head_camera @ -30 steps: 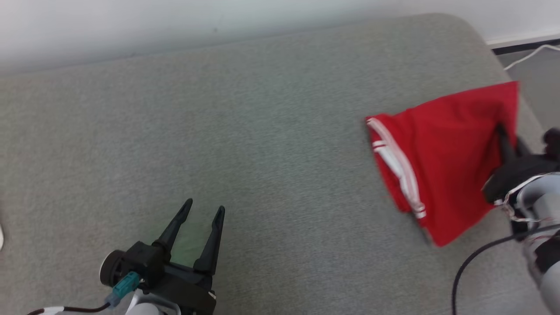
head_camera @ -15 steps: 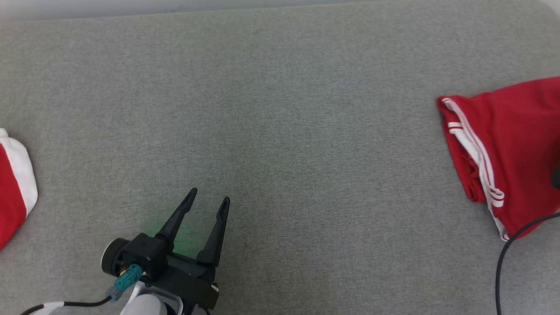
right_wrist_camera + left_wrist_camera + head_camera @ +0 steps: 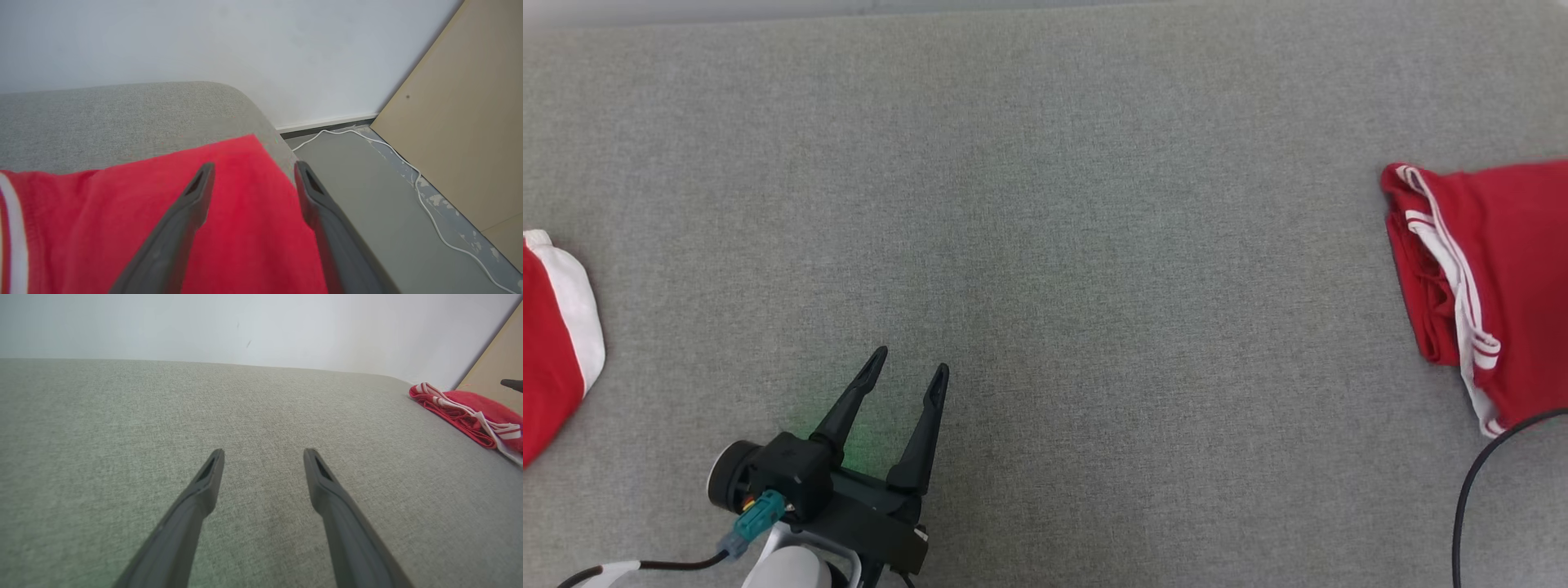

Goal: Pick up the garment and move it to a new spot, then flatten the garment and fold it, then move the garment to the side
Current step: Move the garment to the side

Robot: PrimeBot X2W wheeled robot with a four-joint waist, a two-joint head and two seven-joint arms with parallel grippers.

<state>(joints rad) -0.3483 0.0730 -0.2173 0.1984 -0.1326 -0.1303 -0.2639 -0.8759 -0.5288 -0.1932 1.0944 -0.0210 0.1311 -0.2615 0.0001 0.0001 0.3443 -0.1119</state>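
The folded red garment [image 3: 1503, 278] with white stripes lies at the right end of the grey cushion [image 3: 1045, 204]. In the left wrist view the garment [image 3: 461, 410] sits far off to the right. My right gripper [image 3: 253, 164] hovers open just above the garment's red cloth [image 3: 122, 220], near the cushion's right edge, with nothing between its fingers. My left gripper [image 3: 911, 360] is open over bare cushion at the lower left, far from the garment, and the left wrist view shows this gripper [image 3: 264, 451] empty.
A second red and white garment [image 3: 547, 359] pokes in at the left edge. A black cable [image 3: 1470, 490] curves at the lower right. Beyond the cushion's right end lie the floor, a white cable [image 3: 425, 188] and a beige board [image 3: 461, 122].
The head camera has swung, shifting the whole picture. The right gripper, at the garment's right edge a second ago, has left the head view; the garment has settled flat. The left gripper stays open.
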